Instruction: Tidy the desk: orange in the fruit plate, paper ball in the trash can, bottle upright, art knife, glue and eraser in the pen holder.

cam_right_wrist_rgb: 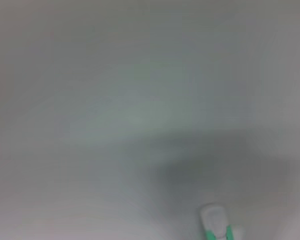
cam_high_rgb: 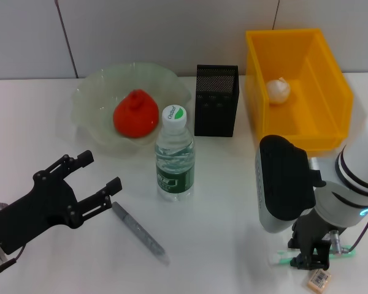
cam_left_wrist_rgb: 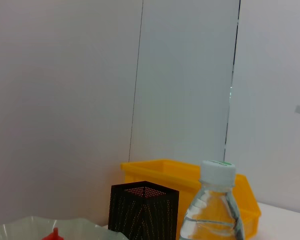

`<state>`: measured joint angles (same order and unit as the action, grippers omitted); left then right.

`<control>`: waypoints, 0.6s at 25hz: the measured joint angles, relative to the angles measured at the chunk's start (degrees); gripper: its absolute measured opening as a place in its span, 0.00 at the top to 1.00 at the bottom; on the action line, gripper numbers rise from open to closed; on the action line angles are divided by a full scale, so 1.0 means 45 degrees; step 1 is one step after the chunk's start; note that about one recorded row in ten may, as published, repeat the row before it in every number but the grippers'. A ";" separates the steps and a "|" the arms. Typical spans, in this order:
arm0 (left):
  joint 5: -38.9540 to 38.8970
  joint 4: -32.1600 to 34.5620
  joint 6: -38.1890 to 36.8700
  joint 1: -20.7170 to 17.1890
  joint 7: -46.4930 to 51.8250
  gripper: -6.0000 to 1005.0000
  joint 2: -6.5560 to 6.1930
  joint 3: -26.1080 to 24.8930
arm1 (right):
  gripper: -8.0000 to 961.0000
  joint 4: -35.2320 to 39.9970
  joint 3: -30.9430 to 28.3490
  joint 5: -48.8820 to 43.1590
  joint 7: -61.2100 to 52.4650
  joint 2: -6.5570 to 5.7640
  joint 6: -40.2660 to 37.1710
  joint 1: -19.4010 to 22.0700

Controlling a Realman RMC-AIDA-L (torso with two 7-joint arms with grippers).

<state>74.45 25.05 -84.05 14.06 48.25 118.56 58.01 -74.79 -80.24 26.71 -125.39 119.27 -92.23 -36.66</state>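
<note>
down low, right gripper (cam_high_rgb: 310,260) on the green-and-white glue (cam_high_rgb: 281,259), grip unclear, eraser (cam_high_rgb: 318,279) beside, left gripper (cam_high_rgb: 95,180) spread wide near the art knife (cam_high_rgb: 139,231)

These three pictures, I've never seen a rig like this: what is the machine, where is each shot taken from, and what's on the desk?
It is a two-armed robot at a white desk. The wide picture comes from a camera on its head, looking down; the other two come from cameras on its wrists.

The left gripper, black with its fingers open, hangs empty over the near left of the desk. The right gripper is lowered at the near right, onto a white-and-green glue stick, beside a small tan eraser. Whether it grips anything cannot be told.

On the desk: an orange in a pale green fruit plate, a water bottle standing upright, a black mesh pen holder, a yellow trash can with a paper ball inside, and a grey art knife lying flat.

The left wrist view shows the bottle, pen holder and trash can from low down; the right wrist view shows only desk and the glue's tip.
</note>
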 joint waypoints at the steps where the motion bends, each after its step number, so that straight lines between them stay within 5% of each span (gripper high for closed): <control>1: -0.0001 0.0000 0.0000 0.0001 0.0000 0.18 0.0000 0.0000 | 0.71 0.0000 0.0000 0.0000 -0.0002 0.0000 0.0002 -0.0016; 15: -0.0004 0.0027 -0.0014 0.0030 0.0000 0.18 -0.0005 0.0001 | 0.80 0.0168 -0.0002 -0.0116 -0.0008 -0.0002 0.0137 -0.0086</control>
<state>74.43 25.17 -84.11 14.19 48.25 118.54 58.01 -74.04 -80.25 26.19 -125.42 119.26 -91.61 -37.05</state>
